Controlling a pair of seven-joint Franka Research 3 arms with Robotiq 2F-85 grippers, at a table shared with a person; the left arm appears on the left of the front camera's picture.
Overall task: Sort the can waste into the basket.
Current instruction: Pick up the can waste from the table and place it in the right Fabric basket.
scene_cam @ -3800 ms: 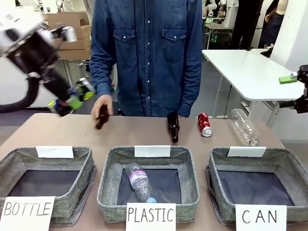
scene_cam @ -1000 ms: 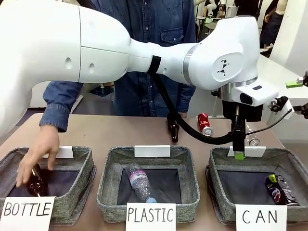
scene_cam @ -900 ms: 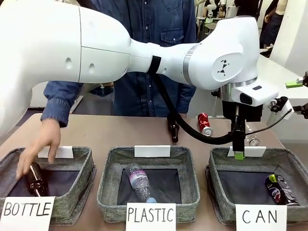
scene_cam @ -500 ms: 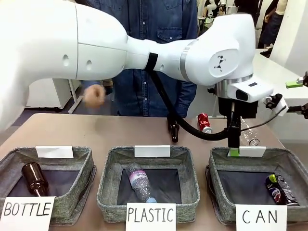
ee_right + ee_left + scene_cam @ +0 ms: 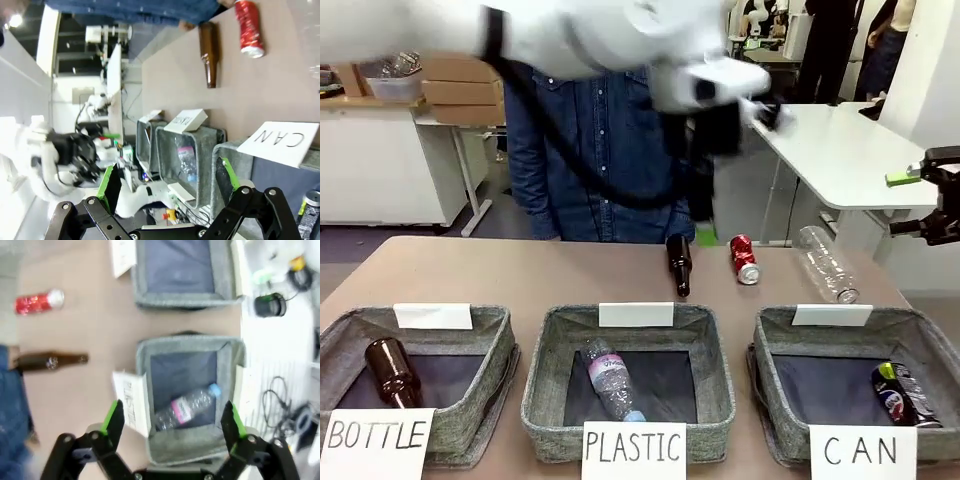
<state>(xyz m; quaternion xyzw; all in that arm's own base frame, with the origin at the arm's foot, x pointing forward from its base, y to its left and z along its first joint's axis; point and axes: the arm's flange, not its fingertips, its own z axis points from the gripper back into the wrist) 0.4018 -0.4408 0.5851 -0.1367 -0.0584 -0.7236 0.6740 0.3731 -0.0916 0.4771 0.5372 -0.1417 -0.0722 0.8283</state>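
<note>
1. Front view: the left arm reaches in from the upper left, high over the table. It is smeared with blur, and its dark wrist hangs in the upper middle of the frame, in front of the person's denim shirt.
2. Left wrist view: the left gripper looks straight down. Its green-padded fingers are spread wide with nothing between them. Below it sits the PLASTIC basket with a clear bottle inside.
3. Right wrist view: the right gripper is also splayed wide and empty, rising from the bottom edge. In the front view it sits at the right edge of the frame, above table height.
4. The dark can lies inside the CAN basket at lower right, close to the basket's right wall.
5. The red can lies on its side on the bare table, right of centre and beyond the baskets. It sits between a brown bottle and a clear plastic bottle, and neither gripper touches it.
</note>
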